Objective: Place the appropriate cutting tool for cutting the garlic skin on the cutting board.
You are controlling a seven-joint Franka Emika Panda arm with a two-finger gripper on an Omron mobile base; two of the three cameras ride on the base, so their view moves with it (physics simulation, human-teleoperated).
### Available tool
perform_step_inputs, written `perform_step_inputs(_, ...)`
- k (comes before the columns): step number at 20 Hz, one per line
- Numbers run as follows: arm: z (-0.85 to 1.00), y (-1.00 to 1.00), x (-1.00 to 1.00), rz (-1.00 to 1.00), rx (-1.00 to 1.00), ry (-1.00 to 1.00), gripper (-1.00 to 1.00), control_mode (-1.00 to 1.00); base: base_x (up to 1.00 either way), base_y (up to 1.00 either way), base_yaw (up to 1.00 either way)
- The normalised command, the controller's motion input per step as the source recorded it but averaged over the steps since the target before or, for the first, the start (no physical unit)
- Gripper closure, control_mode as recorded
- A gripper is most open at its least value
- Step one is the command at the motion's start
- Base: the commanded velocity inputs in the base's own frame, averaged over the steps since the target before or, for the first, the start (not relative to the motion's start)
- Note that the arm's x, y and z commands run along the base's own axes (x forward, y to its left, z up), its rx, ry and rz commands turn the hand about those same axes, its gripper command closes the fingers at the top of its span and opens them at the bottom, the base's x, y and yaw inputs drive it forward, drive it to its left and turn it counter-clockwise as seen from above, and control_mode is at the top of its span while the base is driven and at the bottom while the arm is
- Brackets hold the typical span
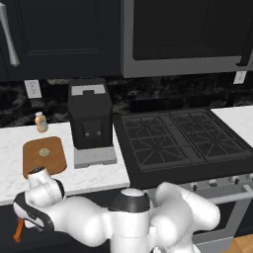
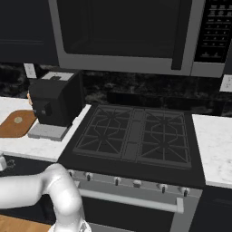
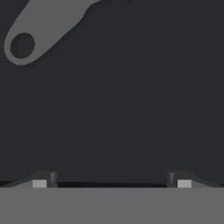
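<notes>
Far left and low down, below the front edge of the surface (image 1: pixel 10 148), an orange sliver is seen right beside the arm's wrist; it's taken to be the handle of the cutting tool (image 1: pixel 19 230) (blade not made out, so that's a guess). The gripper (image 3: pixel 111 180) is spread wide, with nothing held between the fingertips (image 3: pixel 43 178). In the hand view, a dark floor is faced and a grey handle with a hole (image 3: pixel 30 37) lies off to the upper left, probably the peeler, so that one should be left alone.

Up on the surface, the cutting board (image 1: pixel 54 163) lies flat with the garlic (image 1: pixel 44 152) sitting on its middle. The white-capped orange bottle (image 1: pixel 41 122) is behind it, the coffee machine (image 1: pixel 90 116) just to its right, and the stove (image 1: pixel 183 138) further right.

For the pickup, the hand should be re-aimed until the orange handle sits between the fingertips, then closed across the handle and not the blade. On the drop, a bare patch of board beside the garlic should be picked, and the coffee machine kept clear of.
</notes>
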Motion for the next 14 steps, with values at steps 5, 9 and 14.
perform_step_inputs(5, -0.82, 0.35, -0.29, 0.03, 0.0, 0.0, -1.0, -1.0, 0.0, 0.0, 0.0)
perform_step_inputs(9, -0.59, 0.23, -0.39, 0.03, 0.01, 0.0, -1.0, -1.0, 0.0, 0.0, 0.0)
perform_step_inputs(14, -0.06, 0.22, -0.84, 0.01, 0.06, 0.11, -1.0, -1.0, 0.0, 0.0, 0.0)
